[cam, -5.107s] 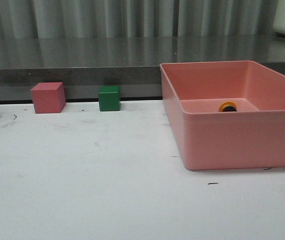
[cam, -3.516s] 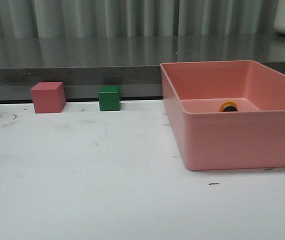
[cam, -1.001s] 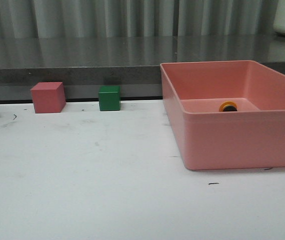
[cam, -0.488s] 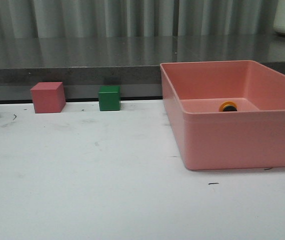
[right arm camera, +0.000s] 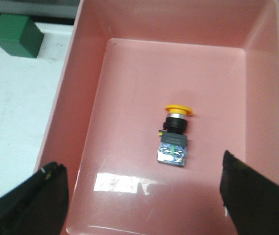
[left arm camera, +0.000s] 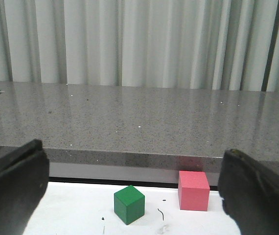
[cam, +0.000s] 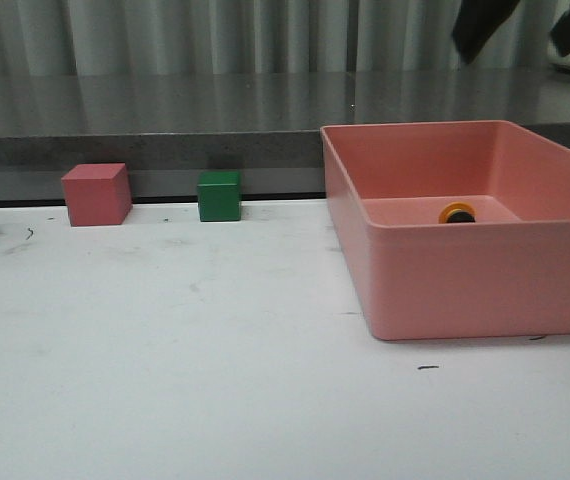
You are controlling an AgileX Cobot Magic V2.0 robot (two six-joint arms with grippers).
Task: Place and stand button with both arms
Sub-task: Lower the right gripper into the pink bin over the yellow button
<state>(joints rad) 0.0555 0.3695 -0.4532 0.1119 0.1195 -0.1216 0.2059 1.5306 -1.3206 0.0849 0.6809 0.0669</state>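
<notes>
White scuffed desk (cam: 185, 380) under grey curtains (left arm camera: 139, 44); button (right arm camera: 174, 134) lies in the pink bin (right arm camera: 88, 98), right hand (right arm camera: 144, 196) spread above; left hand (left arm camera: 129, 196) spread too.

My front camera sits low, facing forward across the table (cam: 165, 400), pink bin (cam: 465, 270) close at right. My left wrist camera looks level toward the curtain, sharing the pink cube (left arm camera: 194, 190). My right wrist camera looks steeply down into the same bin (right arm camera: 85, 88).
</notes>
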